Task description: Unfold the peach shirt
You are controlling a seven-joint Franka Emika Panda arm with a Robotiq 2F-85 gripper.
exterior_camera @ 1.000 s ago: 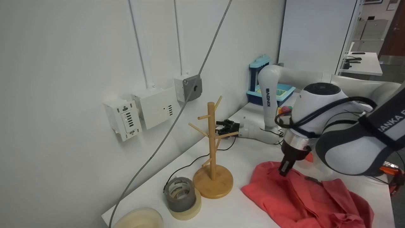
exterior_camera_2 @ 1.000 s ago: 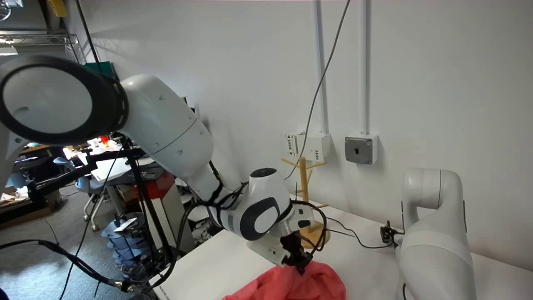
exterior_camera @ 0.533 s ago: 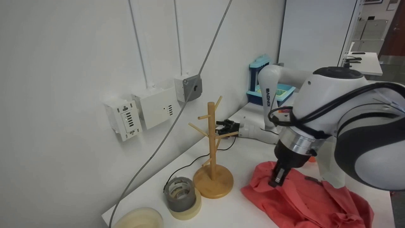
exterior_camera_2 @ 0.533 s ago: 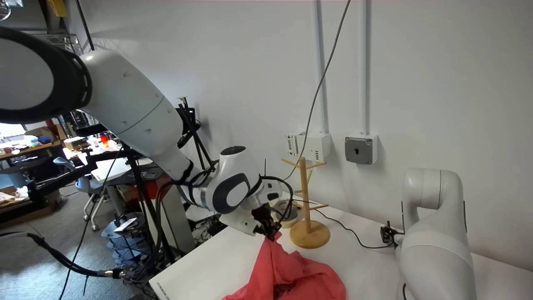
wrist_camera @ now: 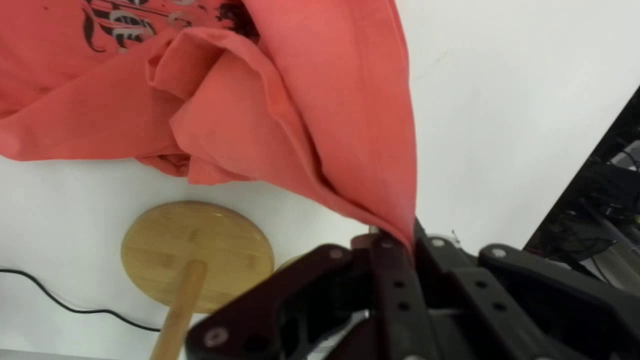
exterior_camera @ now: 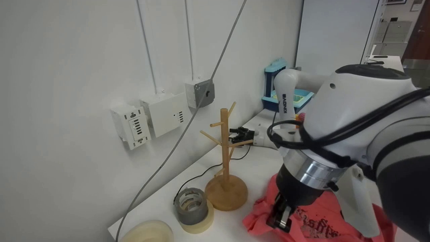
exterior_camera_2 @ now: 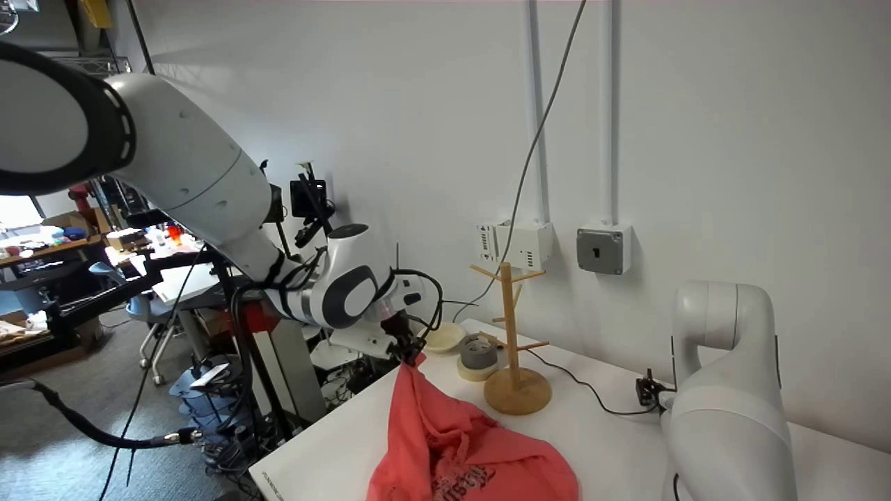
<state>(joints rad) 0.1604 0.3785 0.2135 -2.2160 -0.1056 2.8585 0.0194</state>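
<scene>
The white arm has dark rims, and in an exterior view its wrist shows a dark cap at one o'clock, black cables at eight and a silver collar at seven, the black gripper bearing pale screws.

In an exterior view, the brand name KINOVA runs in dark capitals along the smooth white robot arm at the back, right of centre; there too, printing inside the round grey tape roll at the near left is too small to read. The salmon-pink fabric T-shirt bears ornate dark blackletter print on its front; folds cover part of it, and its full wording is illegible. In an exterior view, small dark marks near the left edge of the white tabletop are unreadable.
</scene>
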